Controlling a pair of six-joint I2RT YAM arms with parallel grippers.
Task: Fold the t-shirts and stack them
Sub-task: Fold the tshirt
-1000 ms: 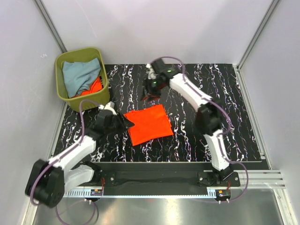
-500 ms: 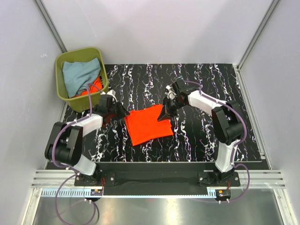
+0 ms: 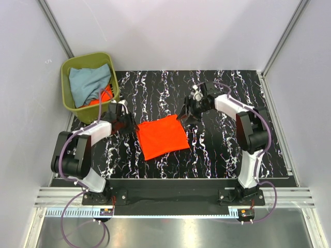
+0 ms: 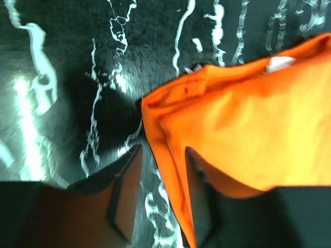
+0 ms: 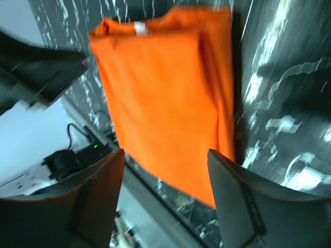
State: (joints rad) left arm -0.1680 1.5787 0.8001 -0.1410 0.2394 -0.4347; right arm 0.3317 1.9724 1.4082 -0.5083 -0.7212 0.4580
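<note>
Top external: both jaws released, right jaws now farther from orange t-shirt.

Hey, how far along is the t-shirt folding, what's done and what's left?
Done: one folded orange t-shirt lies flat mid-table. In hand: nothing is gripped; the left hand and right hand sit open at its two far corners. Left: the grey-blue t-shirt and a second orange t-shirt are bunched in the olive bin, unfolded, so there is no stack yet.
</note>
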